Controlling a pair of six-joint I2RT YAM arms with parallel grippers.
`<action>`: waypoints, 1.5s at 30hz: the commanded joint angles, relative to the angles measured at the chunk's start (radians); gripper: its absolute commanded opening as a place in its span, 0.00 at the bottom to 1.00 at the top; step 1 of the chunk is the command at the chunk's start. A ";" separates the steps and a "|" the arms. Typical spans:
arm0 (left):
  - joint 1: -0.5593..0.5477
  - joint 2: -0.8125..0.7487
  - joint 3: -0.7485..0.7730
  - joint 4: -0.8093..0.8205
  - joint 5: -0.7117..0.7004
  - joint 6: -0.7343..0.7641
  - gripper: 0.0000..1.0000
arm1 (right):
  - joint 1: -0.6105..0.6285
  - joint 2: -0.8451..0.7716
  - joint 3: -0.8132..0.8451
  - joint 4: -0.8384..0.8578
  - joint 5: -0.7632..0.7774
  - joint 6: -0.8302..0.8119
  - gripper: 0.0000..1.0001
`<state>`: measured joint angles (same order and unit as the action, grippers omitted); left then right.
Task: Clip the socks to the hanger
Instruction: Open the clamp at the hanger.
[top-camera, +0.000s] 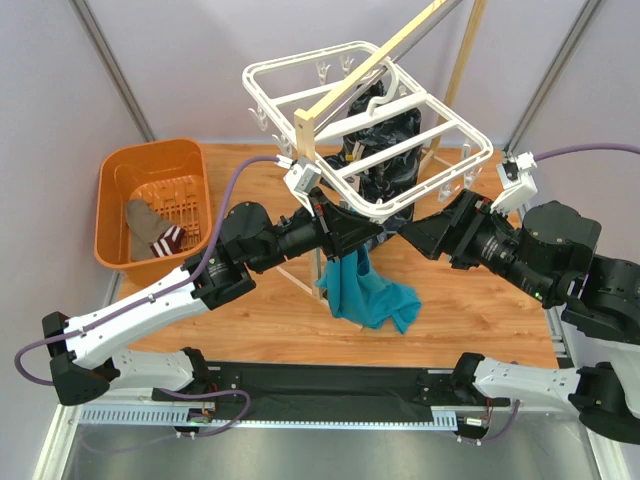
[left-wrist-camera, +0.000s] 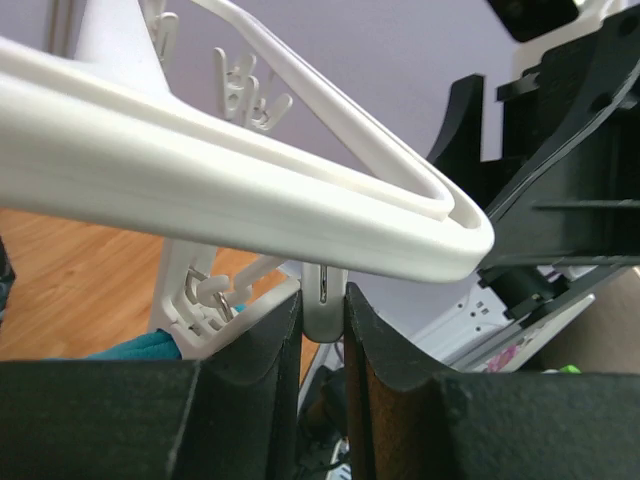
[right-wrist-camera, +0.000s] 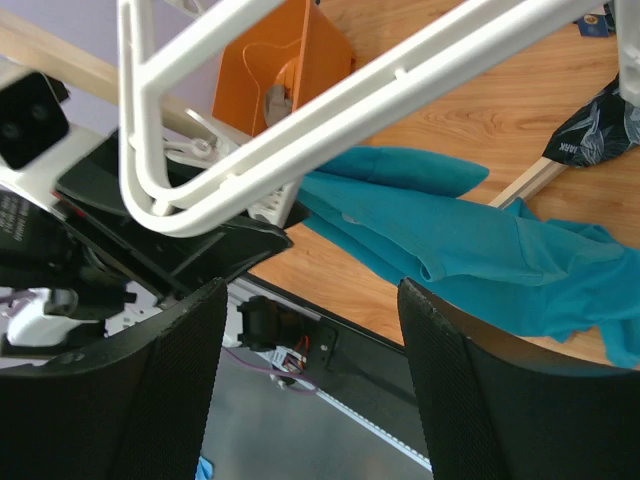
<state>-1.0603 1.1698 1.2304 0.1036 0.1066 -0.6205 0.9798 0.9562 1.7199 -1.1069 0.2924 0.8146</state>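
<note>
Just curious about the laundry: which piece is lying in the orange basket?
The grey-brown sock with the maroon-and-white striped cuff, in the orange basket. The teal cloth and the black patterned garment are at the white hanger.

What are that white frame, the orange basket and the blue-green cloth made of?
White frame: looks like moulded plastic, smooth with a slight sheen and rounded edges.
Orange basket: probably plastic too, with an even colour, thin walls and a slotted bottom.
Blue-green cloth: soft matte fabric that falls in loose folds. The weave is too fine to make out.
</note>
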 joint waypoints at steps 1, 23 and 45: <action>0.000 0.007 -0.014 -0.035 -0.082 0.087 0.00 | 0.026 0.084 0.111 -0.146 0.083 0.115 0.69; -0.036 -0.093 -0.097 -0.007 -0.120 0.116 0.00 | 0.662 0.094 -0.133 0.264 1.070 0.022 0.35; -0.092 -0.156 -0.095 0.044 -0.097 0.185 0.00 | 0.662 0.111 -0.085 0.392 1.031 0.056 0.40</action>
<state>-1.1370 1.0424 1.1255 0.1066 0.0208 -0.4980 1.6352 1.0645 1.5776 -0.6380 1.3033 0.7120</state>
